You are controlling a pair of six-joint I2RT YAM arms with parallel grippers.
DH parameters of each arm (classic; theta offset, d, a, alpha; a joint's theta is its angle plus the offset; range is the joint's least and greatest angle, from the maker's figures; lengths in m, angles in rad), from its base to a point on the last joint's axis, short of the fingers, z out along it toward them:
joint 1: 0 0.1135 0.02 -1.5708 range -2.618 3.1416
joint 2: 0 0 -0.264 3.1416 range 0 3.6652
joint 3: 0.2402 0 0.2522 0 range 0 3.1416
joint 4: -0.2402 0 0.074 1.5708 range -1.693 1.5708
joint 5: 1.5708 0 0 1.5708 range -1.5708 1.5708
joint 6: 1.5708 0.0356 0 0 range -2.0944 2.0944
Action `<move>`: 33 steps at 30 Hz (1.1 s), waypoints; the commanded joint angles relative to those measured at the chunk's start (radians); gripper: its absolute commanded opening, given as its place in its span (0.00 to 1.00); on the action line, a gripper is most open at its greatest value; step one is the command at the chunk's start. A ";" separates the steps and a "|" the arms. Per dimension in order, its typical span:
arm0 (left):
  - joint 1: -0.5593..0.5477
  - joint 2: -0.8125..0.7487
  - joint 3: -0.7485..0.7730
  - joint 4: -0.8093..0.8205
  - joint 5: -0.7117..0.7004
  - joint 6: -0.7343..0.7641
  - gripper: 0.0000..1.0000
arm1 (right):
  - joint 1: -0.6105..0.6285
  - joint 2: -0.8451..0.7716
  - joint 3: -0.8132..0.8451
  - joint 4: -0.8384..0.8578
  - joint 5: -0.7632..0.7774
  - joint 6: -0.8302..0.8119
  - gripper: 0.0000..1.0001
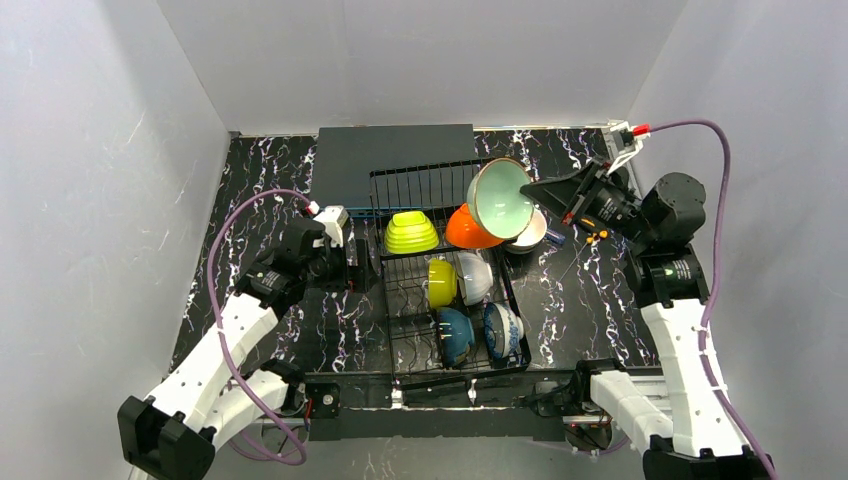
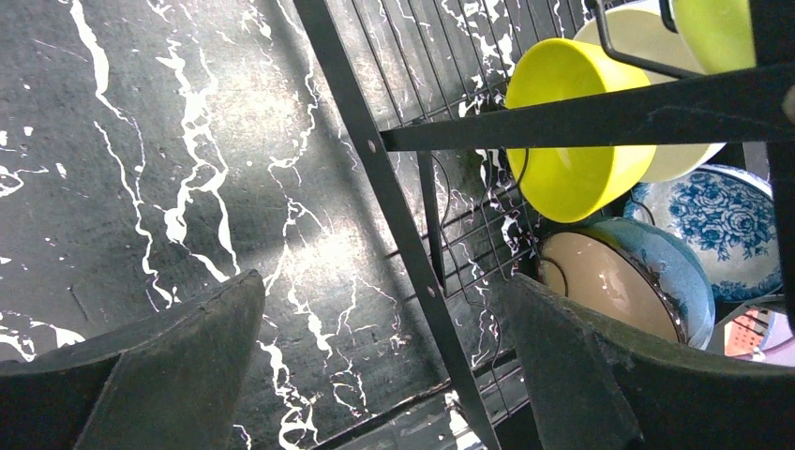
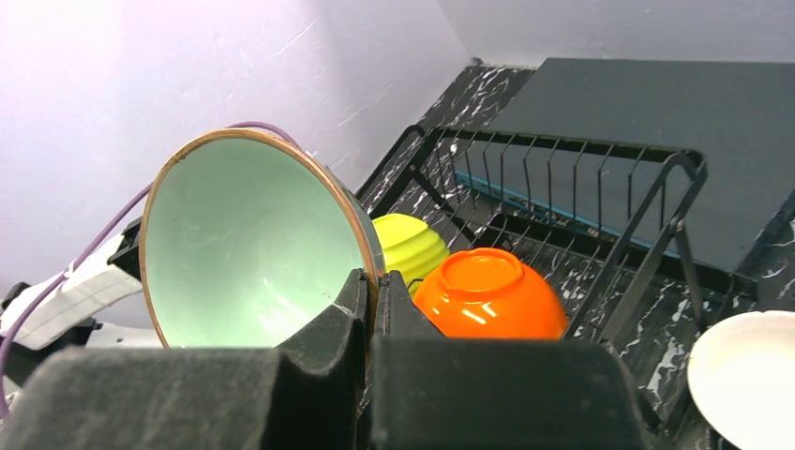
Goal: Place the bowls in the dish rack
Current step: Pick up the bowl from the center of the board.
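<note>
The black wire dish rack (image 1: 425, 305) stands mid-table. In it are a lime green bowl (image 1: 411, 233), an orange bowl (image 1: 468, 230), a yellow bowl (image 1: 441, 281), a pale bowl (image 1: 474, 277), a teal bowl (image 1: 455, 335) and a blue-white patterned bowl (image 1: 503, 331). My right gripper (image 1: 530, 188) is shut on the rim of a mint bowl (image 1: 500, 198), held tilted above the rack's back right; in the right wrist view the gripper (image 3: 375, 291) pinches the mint bowl's (image 3: 244, 244) rim beside the orange bowl (image 3: 487, 295). A white bowl (image 1: 531, 233) sits on the table right of the rack. My left gripper (image 2: 384, 281) is open and empty, held just left of the rack, over the table.
A flat dark grey box (image 1: 390, 160) lies behind the rack. Small tools (image 1: 592, 238) lie on the marbled table to the right of the white bowl. White walls close in on three sides. A purple cable (image 1: 250, 215) loops by the left arm.
</note>
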 commanded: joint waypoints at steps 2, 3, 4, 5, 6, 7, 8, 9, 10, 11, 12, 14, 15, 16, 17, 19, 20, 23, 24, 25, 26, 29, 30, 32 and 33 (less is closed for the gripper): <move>0.005 -0.044 0.025 -0.028 -0.063 0.015 0.98 | 0.041 -0.003 0.011 0.096 -0.053 0.058 0.01; 0.005 -0.048 0.025 -0.030 -0.070 0.015 0.98 | 0.052 -0.002 0.010 0.089 -0.056 0.055 0.01; 0.005 -0.050 0.025 -0.032 -0.079 0.014 0.98 | 0.063 0.000 0.010 0.084 -0.059 0.053 0.01; 0.005 -0.053 0.025 -0.034 -0.087 0.015 0.98 | 0.075 0.002 0.009 0.082 -0.059 0.049 0.01; 0.005 -0.055 0.027 -0.038 -0.097 0.014 0.98 | 0.094 0.004 0.010 0.068 -0.060 0.046 0.01; 0.004 -0.059 0.031 -0.044 -0.113 0.011 0.98 | 0.111 0.011 0.016 0.046 -0.063 0.039 0.01; 0.005 -0.065 0.033 -0.056 -0.133 0.003 0.98 | 0.128 0.019 0.028 0.021 -0.063 0.022 0.01; 0.005 -0.076 0.030 -0.057 -0.153 -0.002 0.98 | 0.149 0.030 0.041 -0.024 -0.057 -0.003 0.01; 0.005 -0.094 0.025 -0.056 -0.182 -0.010 0.98 | 0.169 0.042 0.058 -0.068 -0.051 -0.031 0.01; 0.005 -0.109 0.021 -0.056 -0.200 -0.017 0.98 | 0.190 0.052 0.076 -0.109 -0.039 -0.062 0.01; 0.005 -0.127 0.017 -0.057 -0.216 -0.023 0.98 | 0.210 0.059 0.087 -0.148 -0.028 -0.088 0.01; 0.004 -0.164 0.012 -0.068 -0.249 -0.035 0.98 | 0.249 0.067 0.091 -0.189 -0.019 -0.115 0.01; 0.004 -0.186 0.011 -0.075 -0.262 -0.041 0.98 | 0.267 0.067 0.089 -0.209 -0.010 -0.128 0.01; 0.004 -0.209 0.011 -0.082 -0.268 -0.044 0.98 | 0.282 0.064 0.082 -0.223 0.002 -0.136 0.01; 0.005 -0.232 0.012 -0.090 -0.271 -0.044 0.98 | 0.296 0.059 0.073 -0.232 0.008 -0.141 0.01; 0.005 -0.282 0.019 -0.106 -0.266 -0.036 0.98 | 0.323 0.050 0.052 -0.259 0.020 -0.151 0.01; 0.005 -0.306 0.025 -0.113 -0.260 -0.029 0.98 | 0.335 0.047 0.044 -0.295 0.032 -0.163 0.01; 0.004 -0.373 0.034 -0.125 -0.231 0.004 0.98 | 0.362 0.041 0.028 -0.421 0.058 -0.217 0.01; 0.005 -0.396 0.034 -0.125 -0.218 0.014 0.98 | 0.369 0.037 0.019 -0.447 0.061 -0.225 0.01; 0.005 -0.417 0.032 -0.121 -0.204 0.024 0.98 | 0.377 0.033 0.006 -0.471 0.061 -0.230 0.01; 0.005 -0.436 0.027 -0.112 -0.181 0.034 0.98 | 0.385 0.027 -0.008 -0.488 0.061 -0.232 0.01; 0.004 -0.487 0.012 -0.075 -0.061 0.090 0.98 | 0.400 -0.001 -0.051 -0.525 0.067 -0.233 0.01; 0.005 -0.503 0.006 -0.061 -0.033 0.104 0.98 | 0.405 -0.011 -0.068 -0.536 0.063 -0.231 0.01; 0.005 -0.527 -0.006 -0.038 0.004 0.118 0.98 | 0.413 -0.030 -0.092 -0.551 0.060 -0.216 0.01; 0.005 -0.536 -0.012 -0.026 0.030 0.123 0.98 | 0.417 -0.042 -0.106 -0.553 0.055 -0.207 0.01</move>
